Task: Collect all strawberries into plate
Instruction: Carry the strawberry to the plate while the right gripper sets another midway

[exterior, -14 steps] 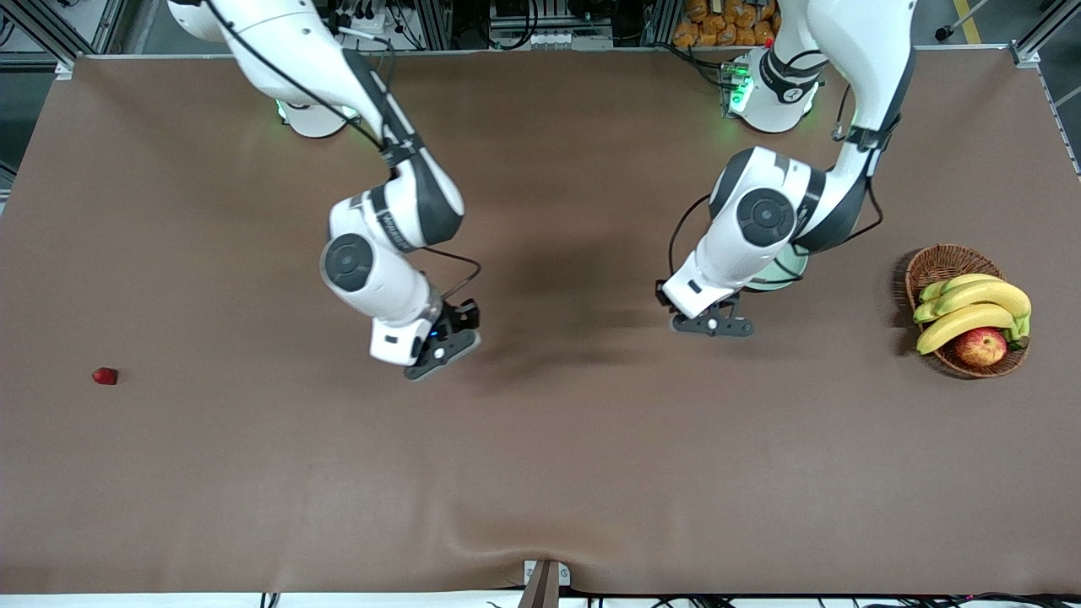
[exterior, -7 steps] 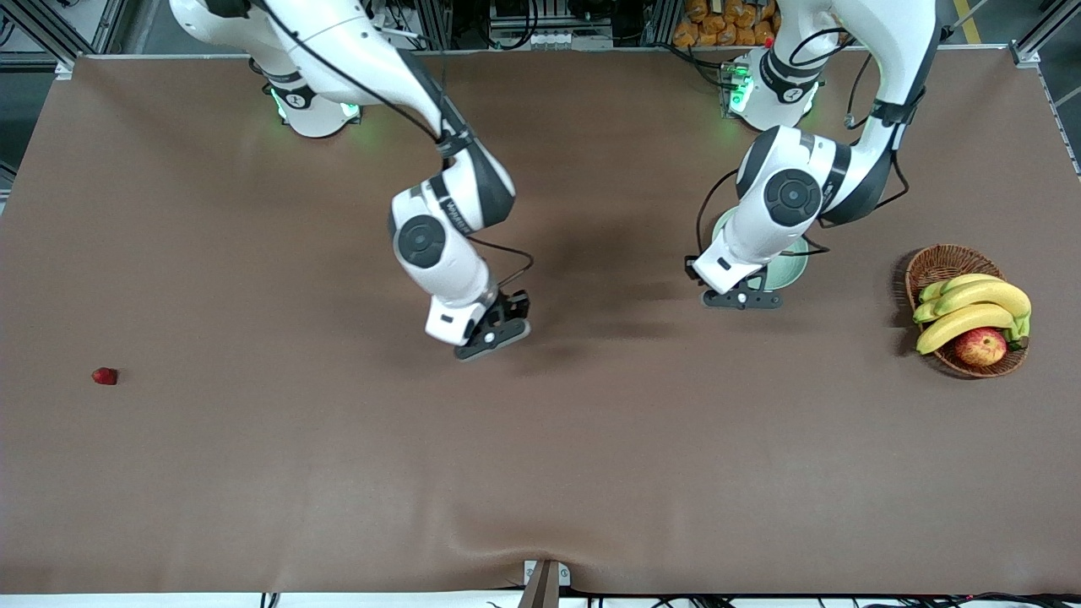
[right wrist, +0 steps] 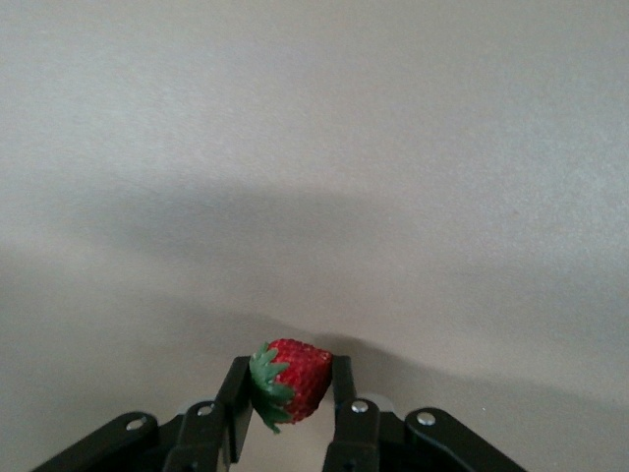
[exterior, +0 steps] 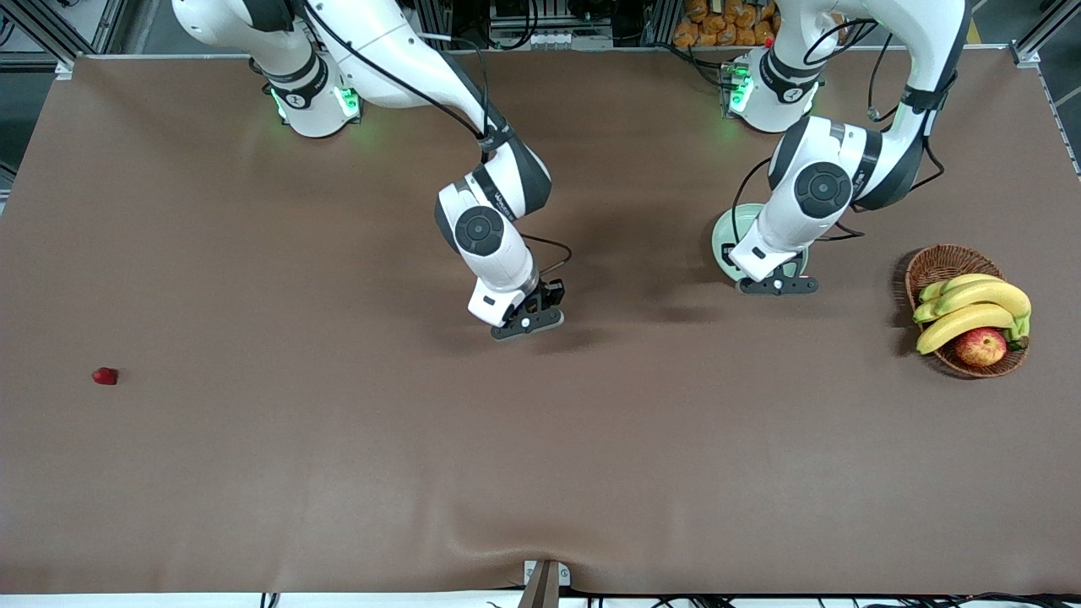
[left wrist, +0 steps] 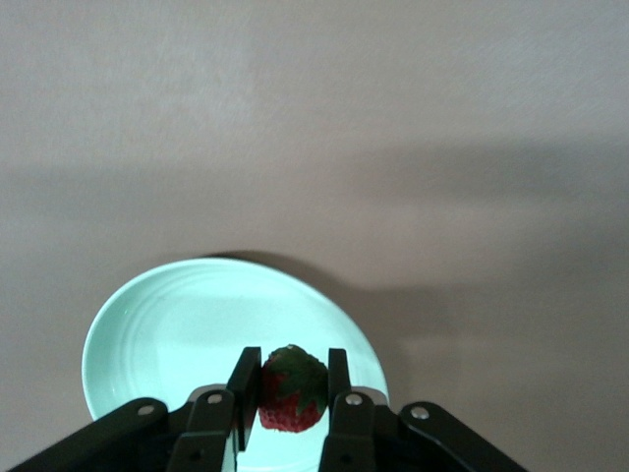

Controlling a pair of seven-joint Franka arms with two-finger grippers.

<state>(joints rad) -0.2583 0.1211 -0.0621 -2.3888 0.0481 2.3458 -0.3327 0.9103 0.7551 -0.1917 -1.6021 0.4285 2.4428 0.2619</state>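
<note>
One strawberry (left wrist: 291,389) is pinched between the fingers of the left gripper (left wrist: 291,393), which hangs over the plate (left wrist: 167,329), so the berry is in the air above the dish's pale green floor, with its dark cap turned up toward the wrist camera. In the front view the plate (exterior: 725,241) lies toward the left arm's end of the table, mostly covered by that arm, with the left gripper (exterior: 777,283) over its nearer rim. A second strawberry (right wrist: 291,380) is clamped in the right gripper (right wrist: 291,388), green cap to one side, above bare brown table; this right gripper (exterior: 528,321) is over the middle of the table, well apart from the plate. The third strawberry (exterior: 105,376) lies alone on the table near the right arm's end. A wicker basket (exterior: 942,262) with bananas (exterior: 971,308) and an apple (exterior: 980,346) sits at the left arm's end, near the plate.
</note>
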